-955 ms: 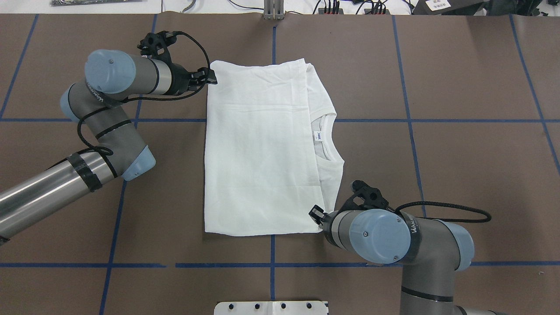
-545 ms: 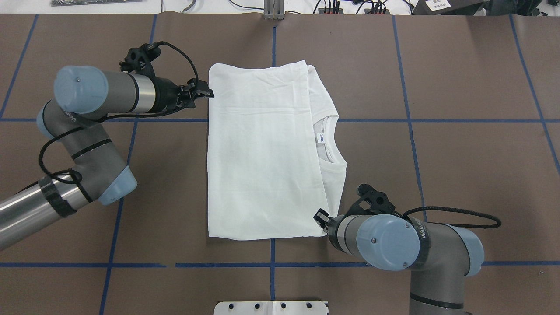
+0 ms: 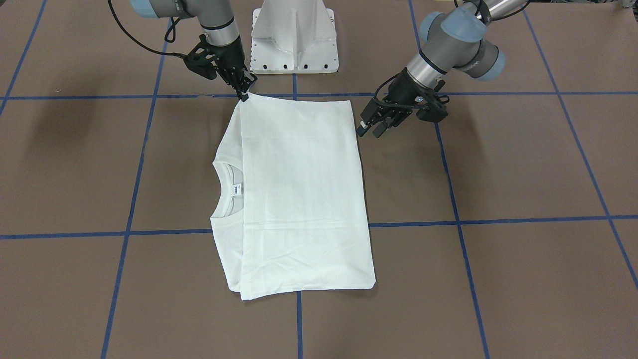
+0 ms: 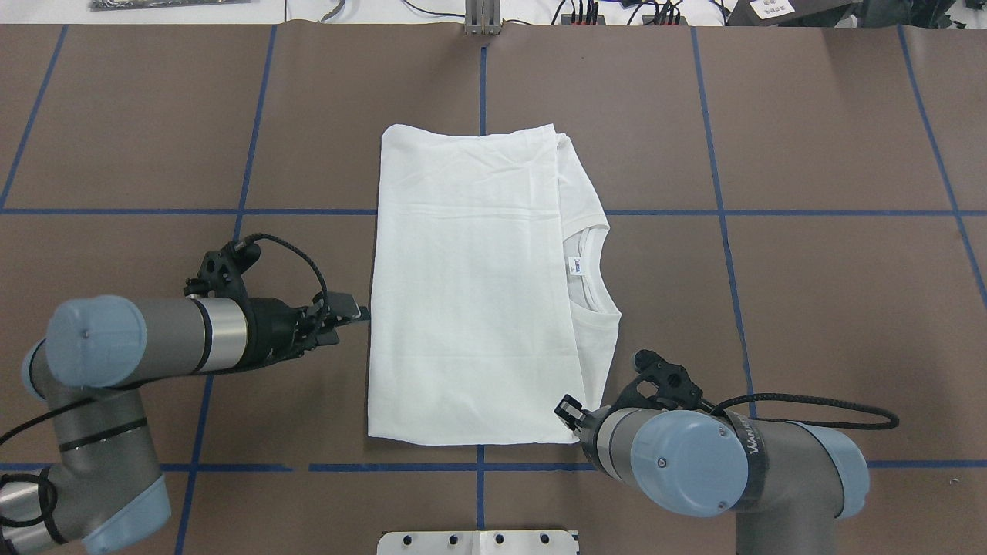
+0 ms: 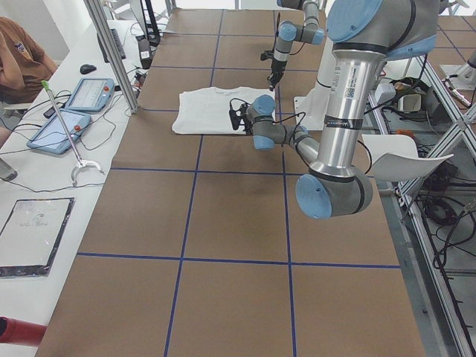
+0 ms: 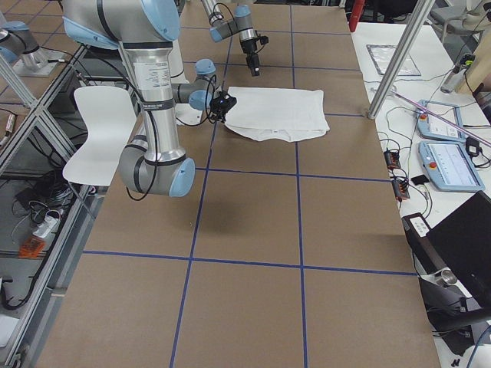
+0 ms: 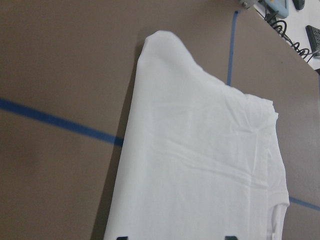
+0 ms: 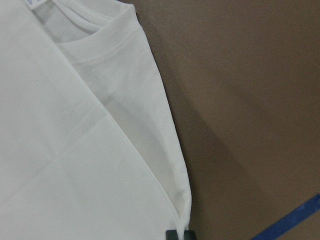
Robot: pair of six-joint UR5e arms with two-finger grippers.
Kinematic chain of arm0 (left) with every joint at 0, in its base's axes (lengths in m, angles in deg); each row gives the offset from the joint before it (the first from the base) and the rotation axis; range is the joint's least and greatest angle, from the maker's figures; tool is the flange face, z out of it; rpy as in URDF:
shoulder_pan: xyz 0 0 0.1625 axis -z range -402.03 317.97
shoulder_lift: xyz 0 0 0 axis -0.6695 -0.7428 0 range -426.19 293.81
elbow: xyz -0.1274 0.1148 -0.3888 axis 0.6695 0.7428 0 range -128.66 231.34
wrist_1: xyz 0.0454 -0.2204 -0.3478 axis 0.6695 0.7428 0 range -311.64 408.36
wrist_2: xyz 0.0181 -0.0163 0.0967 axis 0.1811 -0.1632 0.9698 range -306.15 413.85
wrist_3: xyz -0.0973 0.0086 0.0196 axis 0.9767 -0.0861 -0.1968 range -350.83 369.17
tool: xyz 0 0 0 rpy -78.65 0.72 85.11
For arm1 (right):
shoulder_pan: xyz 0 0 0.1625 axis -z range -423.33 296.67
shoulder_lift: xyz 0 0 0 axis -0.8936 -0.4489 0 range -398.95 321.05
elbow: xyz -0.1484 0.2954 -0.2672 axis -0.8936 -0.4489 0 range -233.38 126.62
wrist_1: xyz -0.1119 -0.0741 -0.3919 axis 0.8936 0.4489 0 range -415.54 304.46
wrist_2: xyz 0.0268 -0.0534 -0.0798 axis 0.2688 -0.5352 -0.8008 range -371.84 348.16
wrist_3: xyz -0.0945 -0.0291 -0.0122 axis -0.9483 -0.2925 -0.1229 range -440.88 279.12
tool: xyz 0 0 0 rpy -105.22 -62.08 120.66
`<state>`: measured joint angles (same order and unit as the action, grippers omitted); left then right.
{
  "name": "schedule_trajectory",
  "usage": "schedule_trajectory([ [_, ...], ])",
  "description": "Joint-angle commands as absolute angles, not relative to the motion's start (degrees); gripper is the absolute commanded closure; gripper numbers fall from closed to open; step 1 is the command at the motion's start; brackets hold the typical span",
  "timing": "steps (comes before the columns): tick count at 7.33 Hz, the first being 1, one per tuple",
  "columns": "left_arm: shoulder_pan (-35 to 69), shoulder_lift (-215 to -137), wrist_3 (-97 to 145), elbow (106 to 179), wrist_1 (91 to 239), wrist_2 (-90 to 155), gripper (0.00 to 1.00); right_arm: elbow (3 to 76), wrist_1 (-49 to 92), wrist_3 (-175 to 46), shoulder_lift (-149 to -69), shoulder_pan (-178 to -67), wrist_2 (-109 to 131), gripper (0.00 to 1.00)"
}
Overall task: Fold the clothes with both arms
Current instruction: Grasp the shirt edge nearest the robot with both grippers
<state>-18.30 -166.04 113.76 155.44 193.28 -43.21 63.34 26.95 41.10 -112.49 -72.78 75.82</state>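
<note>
We make out only white lettering that seems to begin "WAN" on the black band (image 4: 759,456) of the silver-grey tubular right arm (image 4: 794,474), beside the folded white T-shirt (image 4: 470,285). Its small collar label (image 4: 577,267) bears blue print too small to read.

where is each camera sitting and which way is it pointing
Front-facing: across the table, facing the robot, looking down on the shirt; left gripper on its right, right gripper on its left.
Overhead: behind the robot, looking forward and down; both grippers, sides unmirrored.
Exterior left: table's left end, looking along it; left arm near.
Exterior right: opposite end; right arm near.
Left wrist: above the shirt's side edge; two fingertips, apart.
Right wrist: at the shirt's corner; fingertips together on it.
Shared: all six show the shirt.
</note>
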Motion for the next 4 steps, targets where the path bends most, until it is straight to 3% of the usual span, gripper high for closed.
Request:
schedule_trajectory([
  [1,-24.95,-164.63,117.71,157.16,192.33,-38.37,0.29,63.86,27.07,41.11,-112.78,-72.64,75.61,1.0],
  [4,-28.92,-167.0,118.07,156.98,185.21,-35.54,0.34,63.86,27.07,41.11,-112.78,-72.64,75.61,1.0],
])
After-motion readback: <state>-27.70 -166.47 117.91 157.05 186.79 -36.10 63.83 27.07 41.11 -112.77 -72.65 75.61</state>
